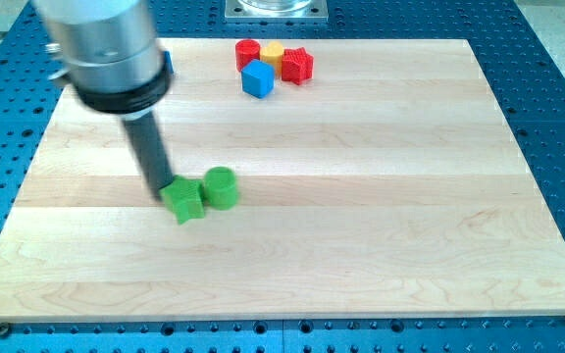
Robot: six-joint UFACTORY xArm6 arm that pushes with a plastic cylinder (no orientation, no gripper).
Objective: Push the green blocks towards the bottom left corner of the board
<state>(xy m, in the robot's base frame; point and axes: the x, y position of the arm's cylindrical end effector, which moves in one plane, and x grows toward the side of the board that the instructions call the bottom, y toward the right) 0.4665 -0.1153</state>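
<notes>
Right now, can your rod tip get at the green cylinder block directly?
Probably not directly: my tip sits against the upper-left side of the green star block, which lies between it and the green cylinder block, touching it. I'd go around.

On the wooden board [361, 245] I count six blocks clearly: two green, a star-like block [182, 201] and a cylinder [221, 187], two red [248, 53] [297, 65], one yellow [274, 53] and one blue cube [258, 78].
</notes>
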